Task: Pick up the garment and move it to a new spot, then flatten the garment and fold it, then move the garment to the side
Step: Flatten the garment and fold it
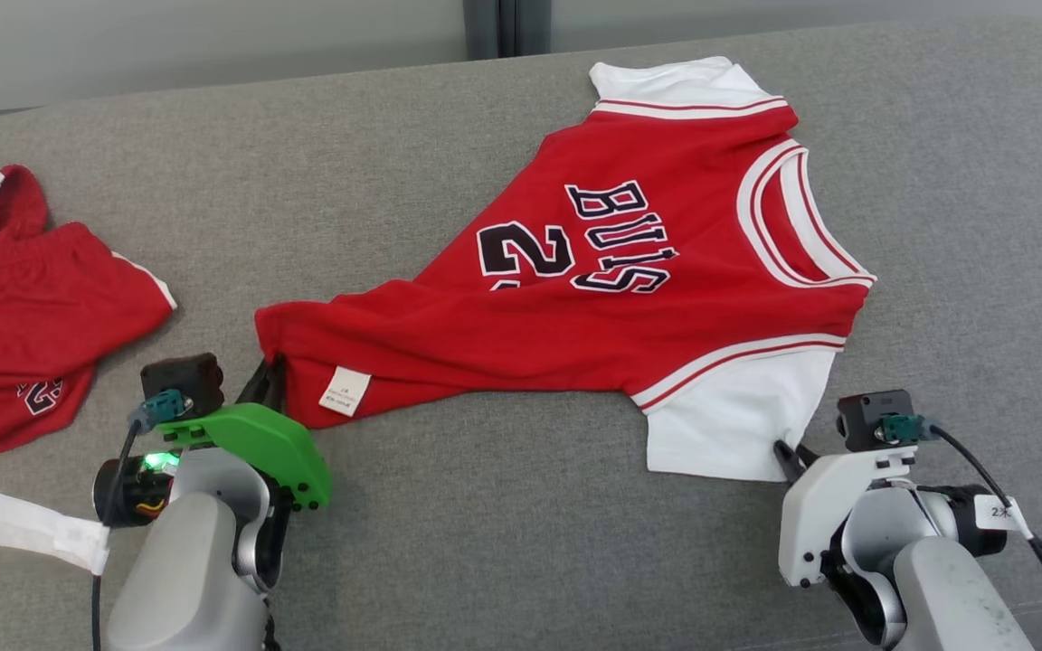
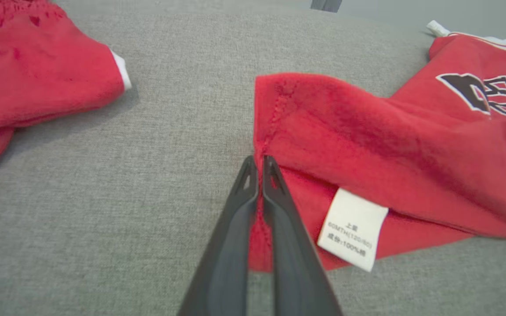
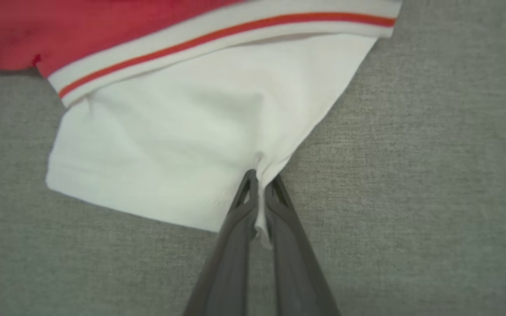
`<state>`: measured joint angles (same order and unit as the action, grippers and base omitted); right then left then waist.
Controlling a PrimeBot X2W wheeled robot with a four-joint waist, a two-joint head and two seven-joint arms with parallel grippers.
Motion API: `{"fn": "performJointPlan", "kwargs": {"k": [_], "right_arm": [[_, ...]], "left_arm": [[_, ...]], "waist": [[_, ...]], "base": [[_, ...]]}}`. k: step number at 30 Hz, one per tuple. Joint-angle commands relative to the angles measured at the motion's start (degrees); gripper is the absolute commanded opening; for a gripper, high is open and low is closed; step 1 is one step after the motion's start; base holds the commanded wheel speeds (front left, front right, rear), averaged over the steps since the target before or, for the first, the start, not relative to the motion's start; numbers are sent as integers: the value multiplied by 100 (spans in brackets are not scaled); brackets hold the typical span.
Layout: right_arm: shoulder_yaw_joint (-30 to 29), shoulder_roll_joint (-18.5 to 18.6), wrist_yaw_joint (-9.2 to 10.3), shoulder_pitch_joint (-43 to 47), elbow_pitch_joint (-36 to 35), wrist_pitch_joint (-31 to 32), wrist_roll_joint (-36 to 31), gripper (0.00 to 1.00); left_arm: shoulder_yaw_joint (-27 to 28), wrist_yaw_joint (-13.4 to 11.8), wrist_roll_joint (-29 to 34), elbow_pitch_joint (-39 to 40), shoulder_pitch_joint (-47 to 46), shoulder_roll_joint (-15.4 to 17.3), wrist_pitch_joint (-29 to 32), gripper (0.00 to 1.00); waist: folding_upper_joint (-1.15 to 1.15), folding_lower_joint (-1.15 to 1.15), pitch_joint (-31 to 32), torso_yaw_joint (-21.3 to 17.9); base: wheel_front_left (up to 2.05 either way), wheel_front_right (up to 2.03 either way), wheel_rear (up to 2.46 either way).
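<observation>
The garment (image 1: 629, 280) is a red jersey with white sleeves and dark lettering, lying spread across the grey cushion. My left gripper (image 1: 269, 375) is shut on the red hem corner at the garment's near left end; in the left wrist view the gripper (image 2: 258, 164) pinches that hem beside a white care label (image 2: 352, 229). My right gripper (image 1: 792, 452) is shut on the edge of the white sleeve (image 1: 729, 425); in the right wrist view the gripper (image 3: 259, 177) bunches the white sleeve cloth (image 3: 182, 145) between its fingers.
A second red piece of clothing (image 1: 23, 307) lies crumpled at the far left, also visible as red cloth (image 2: 37, 70) in the left wrist view. A white folded strip (image 1: 42, 529) sits near my left arm. The grey cushion (image 1: 485, 506) has bare room in front.
</observation>
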<state>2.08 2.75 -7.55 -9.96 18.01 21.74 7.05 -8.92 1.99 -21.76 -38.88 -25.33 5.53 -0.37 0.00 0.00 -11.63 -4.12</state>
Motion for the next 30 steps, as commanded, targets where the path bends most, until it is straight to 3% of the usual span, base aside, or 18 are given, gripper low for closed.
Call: {"fn": "performJointPlan", "kwargs": {"k": [1, 6, 16, 24, 30], "right_arm": [[-109, 29, 12, 54, -129, -93, 51, 0], [-460, 21, 11, 112, -1037, -440, 203, 0], [-744, 26, 11, -47, -2755, -633, 474, 0], [-859, 290, 11, -616, -3343, -911, 607, 0], [-948, 612, 10, -1552, -3706, -967, 821, 0]], "left_arm": [[38, 12, -64, 135, -1, -13, -107, 0], [27, 106, -358, 913, 217, -150, -325, 0], [-374, 280, -1551, 2818, 394, -254, 73, 0], [-457, 296, -2396, 3799, 25, -257, 562, 0], [-435, 273, -2753, 4533, -615, -91, 1180, 0]], "waist": [[0, 0, 26, 15], [0, 0, 131, 53], [0, 0, 341, -24], [0, 0, 357, -194], [0, 0, -67, -316]], "base": [[0, 0, 0], [0, 0, 0], [0, 0, 0], [0, 0, 0], [0, 0, 0]]}}
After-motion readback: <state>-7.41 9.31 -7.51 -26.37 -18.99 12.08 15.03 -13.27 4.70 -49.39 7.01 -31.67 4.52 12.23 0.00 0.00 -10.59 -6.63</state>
